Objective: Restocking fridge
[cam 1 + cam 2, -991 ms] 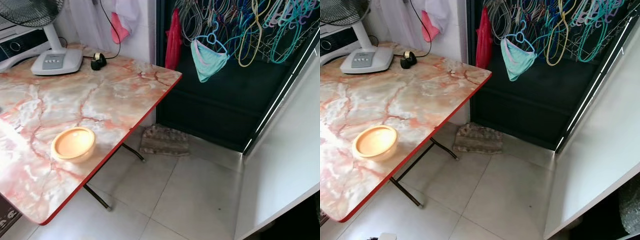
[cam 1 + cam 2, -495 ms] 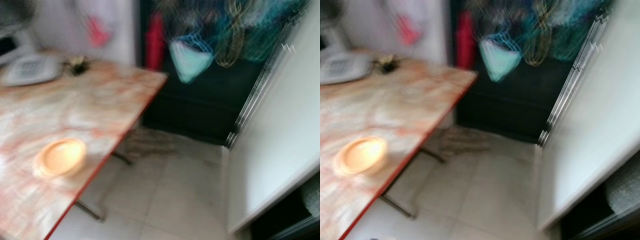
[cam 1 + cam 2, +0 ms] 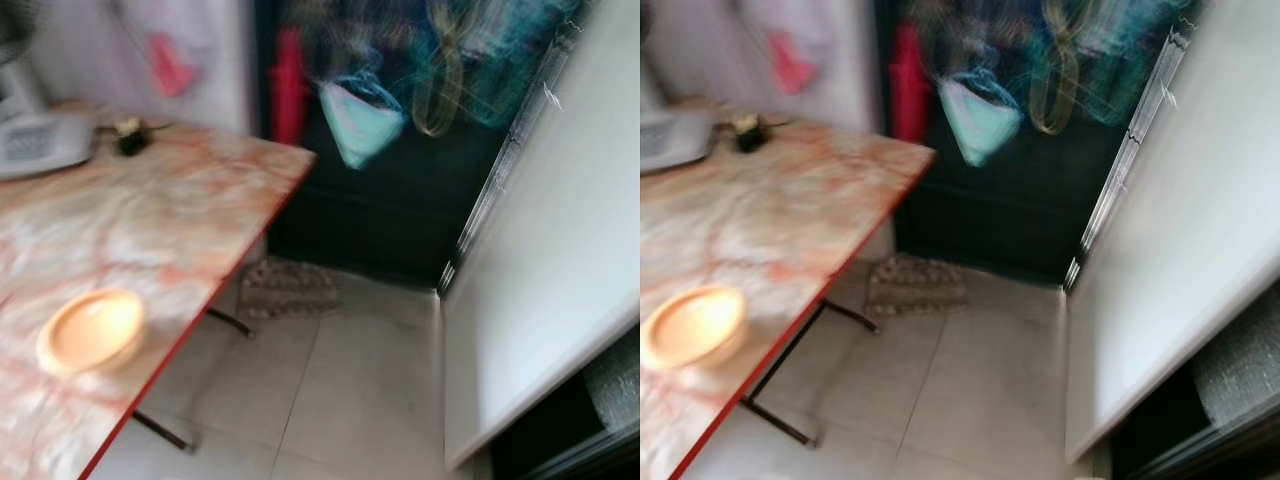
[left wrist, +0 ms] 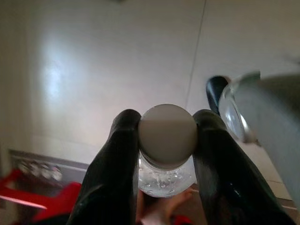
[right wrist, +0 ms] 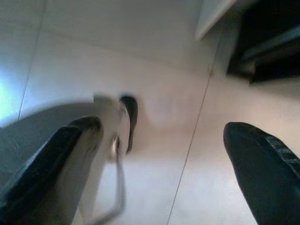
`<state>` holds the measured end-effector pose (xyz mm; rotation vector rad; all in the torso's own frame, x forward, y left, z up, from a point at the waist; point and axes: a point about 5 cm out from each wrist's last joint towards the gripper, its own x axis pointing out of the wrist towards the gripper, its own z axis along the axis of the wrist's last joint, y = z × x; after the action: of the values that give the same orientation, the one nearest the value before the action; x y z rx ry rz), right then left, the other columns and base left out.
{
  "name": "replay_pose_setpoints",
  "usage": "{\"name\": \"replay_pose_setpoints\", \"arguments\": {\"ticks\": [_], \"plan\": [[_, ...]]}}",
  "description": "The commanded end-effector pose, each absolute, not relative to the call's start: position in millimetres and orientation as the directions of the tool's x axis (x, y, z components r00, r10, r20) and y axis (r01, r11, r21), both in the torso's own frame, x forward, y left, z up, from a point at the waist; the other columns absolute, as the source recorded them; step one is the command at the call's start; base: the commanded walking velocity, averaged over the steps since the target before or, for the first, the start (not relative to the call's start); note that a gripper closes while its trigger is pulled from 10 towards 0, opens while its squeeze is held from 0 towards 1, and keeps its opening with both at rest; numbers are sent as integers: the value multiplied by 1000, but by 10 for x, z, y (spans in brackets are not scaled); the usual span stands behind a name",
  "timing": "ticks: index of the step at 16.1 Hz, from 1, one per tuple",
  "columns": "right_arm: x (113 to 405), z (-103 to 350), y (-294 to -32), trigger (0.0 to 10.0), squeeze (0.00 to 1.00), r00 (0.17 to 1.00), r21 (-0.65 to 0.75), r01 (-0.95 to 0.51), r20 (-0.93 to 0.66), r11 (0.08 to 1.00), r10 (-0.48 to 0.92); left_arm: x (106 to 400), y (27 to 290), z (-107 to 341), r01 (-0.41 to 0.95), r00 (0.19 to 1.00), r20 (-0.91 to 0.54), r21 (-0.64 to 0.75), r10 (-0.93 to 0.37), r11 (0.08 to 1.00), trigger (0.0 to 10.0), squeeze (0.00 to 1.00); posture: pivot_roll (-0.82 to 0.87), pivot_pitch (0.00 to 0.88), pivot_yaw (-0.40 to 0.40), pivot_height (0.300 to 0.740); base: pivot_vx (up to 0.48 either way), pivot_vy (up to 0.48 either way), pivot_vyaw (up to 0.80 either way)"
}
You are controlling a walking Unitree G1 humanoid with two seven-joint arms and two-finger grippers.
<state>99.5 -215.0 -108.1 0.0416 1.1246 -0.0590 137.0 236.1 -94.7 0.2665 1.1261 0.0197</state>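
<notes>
My left gripper (image 4: pixel 167 123) is shut on a clear bottle (image 4: pixel 167 136) with a pale round cap, its two black fingers (image 4: pixel 123 154) pressed on either side of the neck, low over the tiled floor. In the right wrist view my right gripper (image 5: pixel 161 129) is open above the floor tiles, with nothing between its fingers (image 5: pixel 260 159). At the right of the blurred head views, a white door panel (image 3: pixel 560 250) stands open, with a dark opening (image 3: pixel 560 430) below it.
A marble-patterned table (image 3: pixel 170 210) with a red edge fills the left, carrying a yellow bowl (image 3: pixel 92 330), a fan base (image 3: pixel 40 145) and a small dark object (image 3: pixel 128 138). A mat (image 3: pixel 290 290) lies before a dark doorway hung with hangers and clothes (image 3: pixel 365 115). Pale floor tiles (image 3: pixel 340 400) lie between.
The whole picture has slid left and turned blurry, so the camera has swung right. The table, bowl and mat have not moved among themselves.
</notes>
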Motion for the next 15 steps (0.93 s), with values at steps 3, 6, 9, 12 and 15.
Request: {"name": "replay_pose_setpoints", "arguments": {"ticks": [3, 6, 9, 12, 15], "plan": [[919, -1098, -2170, 10000, 0, 405, -3, 69, -914, 998, -30, 1393, 2342, -943, 140, 438, -887, 227, 145, 964, 10000, 0, 84, 0, -11, 740, 0, -286, -800], [925, -1096, -2171, 10000, 0, 406, -2, 72, -913, 997, -31, 1395, 2346, -942, 126, 439, -885, 229, 153, 965, 10000, 0, 86, 0, -13, 740, 0, -252, -800], [934, -1093, -2174, 10000, 0, 409, -1, 70, -912, 998, -30, 1396, 2344, -943, 112, 436, -886, 225, 156, 968, 10000, 0, 89, 0, -16, 740, 0, 0, -267], [946, -1091, -2172, 10000, 0, 411, 0, 68, -911, 998, -28, 1405, 2343, -940, 112, 438, -886, 223, 154, 968, 10000, 0, 87, 0, -16, 740, 0, 0, -267], [955, -1089, -2168, 10000, 0, 414, 2, 70, -910, 998, -27, 1414, 2344, -936, 120, 440, -885, 227, 153, 967, 10000, 0, 79, 0, -12, 740, 0, 0, -800]]}}
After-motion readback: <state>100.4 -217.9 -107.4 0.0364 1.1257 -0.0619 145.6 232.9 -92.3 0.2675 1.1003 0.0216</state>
